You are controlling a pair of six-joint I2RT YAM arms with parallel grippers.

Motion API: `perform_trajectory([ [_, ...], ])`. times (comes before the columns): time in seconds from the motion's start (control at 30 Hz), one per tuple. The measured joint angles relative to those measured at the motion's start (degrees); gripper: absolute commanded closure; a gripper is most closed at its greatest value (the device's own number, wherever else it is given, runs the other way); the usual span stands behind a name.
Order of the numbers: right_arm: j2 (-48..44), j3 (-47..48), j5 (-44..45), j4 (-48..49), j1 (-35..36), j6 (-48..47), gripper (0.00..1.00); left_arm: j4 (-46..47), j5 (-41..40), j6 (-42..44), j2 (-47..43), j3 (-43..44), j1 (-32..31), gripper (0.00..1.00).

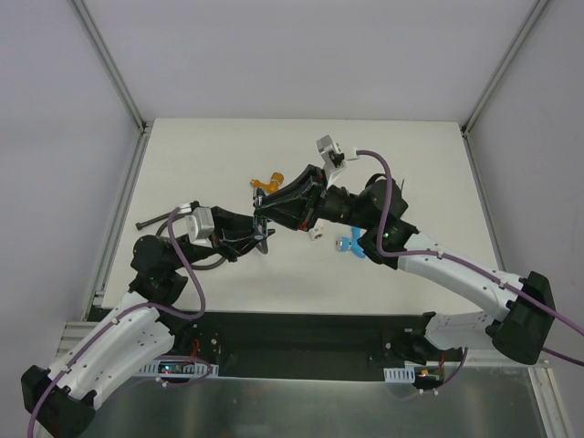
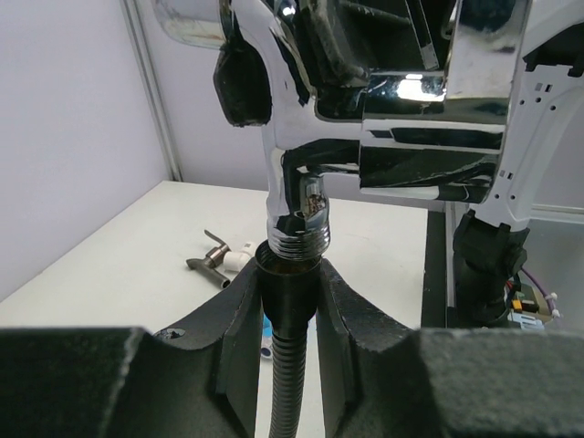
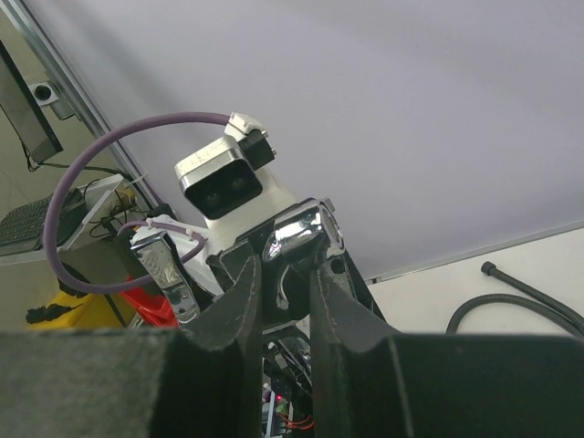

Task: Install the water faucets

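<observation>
Our left hand (image 2: 290, 285) clamps the long dark ribbed hose (image 2: 285, 388) by its collar, steady above the worktop (image 2: 128, 251). Our right hand (image 3: 285, 274) grips the shiny chrome faucet (image 2: 301, 164), its threaded end seated at that collar, presumably so they thread together.

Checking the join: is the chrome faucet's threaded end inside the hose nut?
Not fully: threads of the chrome faucet show above the hose nut.

I see the dark flexible hose (image 2: 288, 383) hanging down from within my left pincer (image 2: 288, 278); beyond it, leftward, a white elbow fitting (image 2: 241, 260) lies on the desk (image 2: 128, 265).
</observation>
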Motion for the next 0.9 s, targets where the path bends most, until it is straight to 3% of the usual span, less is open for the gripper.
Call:
perform_trajectory([
  [0.9,1.2,-0.9,0.0,2.6,-0.1,0.5,0.98,0.0,-0.9,-0.4,-1.3,-0.7,0.0,1.00],
])
